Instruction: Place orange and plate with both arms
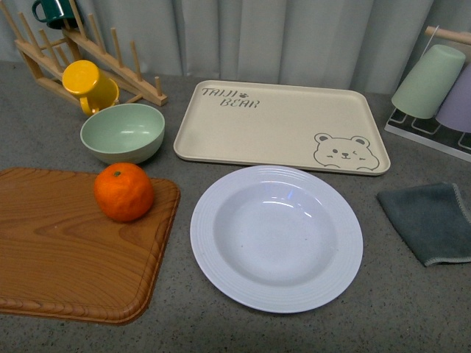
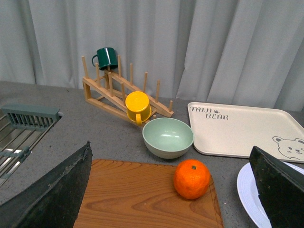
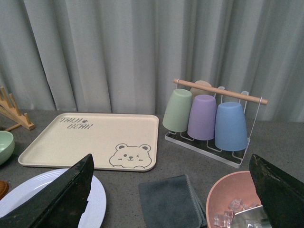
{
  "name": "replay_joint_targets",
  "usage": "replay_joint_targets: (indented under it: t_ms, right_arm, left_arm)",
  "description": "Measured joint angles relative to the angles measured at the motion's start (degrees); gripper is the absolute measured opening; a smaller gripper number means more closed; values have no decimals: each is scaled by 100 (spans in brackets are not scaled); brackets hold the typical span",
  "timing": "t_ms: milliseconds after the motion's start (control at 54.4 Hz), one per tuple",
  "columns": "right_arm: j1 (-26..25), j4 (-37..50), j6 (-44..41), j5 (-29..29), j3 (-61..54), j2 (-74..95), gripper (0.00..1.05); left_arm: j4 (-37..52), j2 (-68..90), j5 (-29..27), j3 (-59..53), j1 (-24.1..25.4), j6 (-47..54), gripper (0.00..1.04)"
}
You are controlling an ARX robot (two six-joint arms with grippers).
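Note:
The orange (image 1: 124, 192) sits on the far right corner of a wooden cutting board (image 1: 66, 250); it also shows in the left wrist view (image 2: 192, 178). The pale lavender plate (image 1: 276, 237) lies on the grey counter to the board's right, in front of the bear-print tray. Neither arm appears in the front view. My left gripper (image 2: 173, 190) is open, held back from the orange, which lies between its fingers in that view; the plate's rim (image 2: 248, 191) shows by one finger. My right gripper (image 3: 171, 192) is open above a folded cloth, with the plate's edge (image 3: 97, 199) beside one finger.
A beige bear-print tray (image 1: 283, 125) lies behind the plate. A pale green bowl (image 1: 123, 132), a yellow mug (image 1: 88, 85) and a wooden rack (image 1: 88, 51) stand back left. A grey cloth (image 1: 434, 220), a cup rack (image 3: 211, 118) and a pink bowl (image 3: 230, 202) are on the right. A sink grid (image 2: 19, 137) lies far left.

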Motion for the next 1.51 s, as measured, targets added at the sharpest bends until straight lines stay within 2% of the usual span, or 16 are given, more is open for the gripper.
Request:
replay_joint_targets:
  t_ms: [1506]
  right_arm:
    - [0, 0, 0, 0, 0, 0, 96]
  left_arm:
    - [0, 0, 0, 0, 2, 0, 98]
